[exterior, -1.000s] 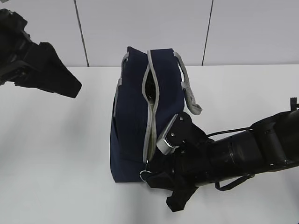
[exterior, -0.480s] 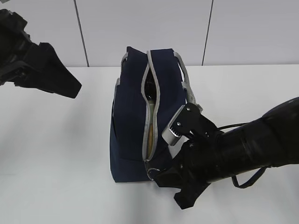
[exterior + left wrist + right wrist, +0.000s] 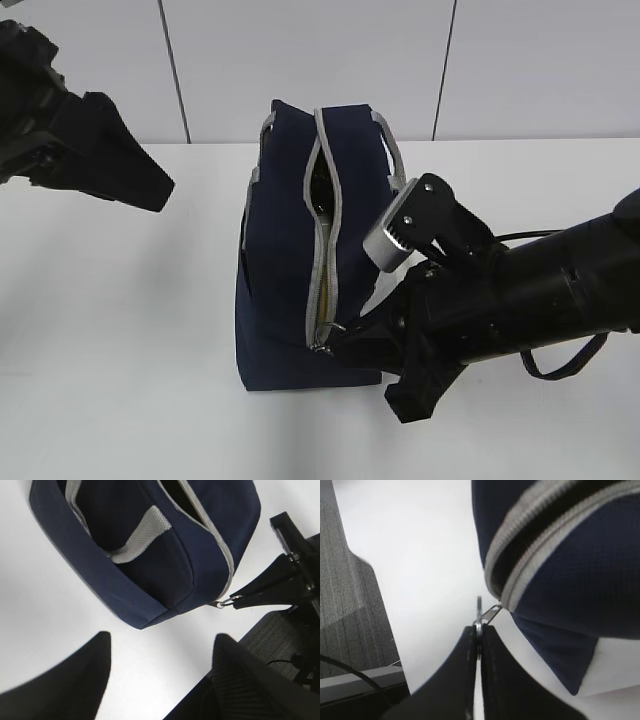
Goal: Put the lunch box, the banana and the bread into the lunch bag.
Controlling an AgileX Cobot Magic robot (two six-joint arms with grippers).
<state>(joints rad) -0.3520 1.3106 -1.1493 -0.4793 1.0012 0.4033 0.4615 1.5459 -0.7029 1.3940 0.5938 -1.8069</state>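
The white counter (image 3: 120,330) holds the navy lunch bag (image 3: 280,260), which stands in the middle of the exterior view. Its long grey zipper (image 3: 322,250) runs from the top of the frame down toward the bottom, so that is the line any pull must follow. The zipper is open along nearly its whole length; something pale shows in the gap lower down, but I cannot tell what it is.

The right tool (image 3: 340,338) sits just right of the bag's lower end, squeezed tight on the metal ring pull (image 3: 479,614). The left tool (image 3: 160,680) hangs well apart, at the upper left, with its fingers spread and nothing in them
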